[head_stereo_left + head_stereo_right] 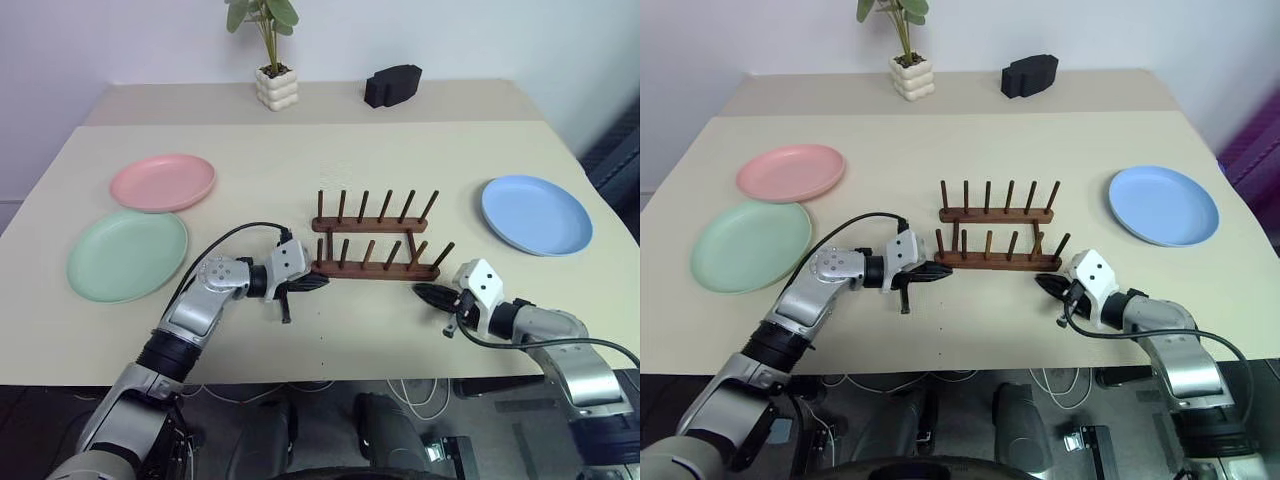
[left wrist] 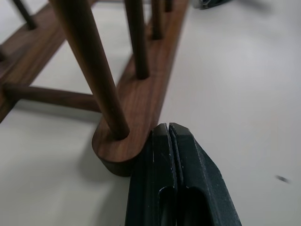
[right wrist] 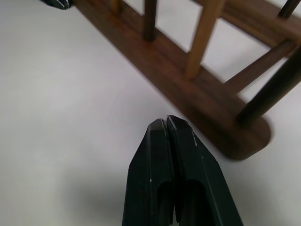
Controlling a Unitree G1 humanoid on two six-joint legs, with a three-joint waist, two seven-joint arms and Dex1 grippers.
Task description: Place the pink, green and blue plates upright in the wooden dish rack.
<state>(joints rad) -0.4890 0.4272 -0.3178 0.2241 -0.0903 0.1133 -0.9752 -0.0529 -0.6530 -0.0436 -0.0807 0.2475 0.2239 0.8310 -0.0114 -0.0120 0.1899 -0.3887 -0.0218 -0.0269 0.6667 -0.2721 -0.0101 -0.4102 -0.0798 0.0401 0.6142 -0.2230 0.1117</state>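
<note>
The wooden dish rack (image 1: 375,240) stands empty in the middle of the table. My left gripper (image 1: 318,283) is shut, its tips against the left end of the rack's near rail (image 2: 127,146). My right gripper (image 1: 422,293) is also shut and lies on the table just short of the rail's right end (image 3: 244,136), a small gap between them. The pink plate (image 1: 163,182) lies flat at the far left, the green plate (image 1: 127,255) flat in front of it. At the right lies the blue plate (image 1: 536,214), also flat.
A potted plant in a white pot (image 1: 276,86) and a black block (image 1: 392,85) stand at the back of the table. A black cable (image 1: 230,240) loops over my left forearm.
</note>
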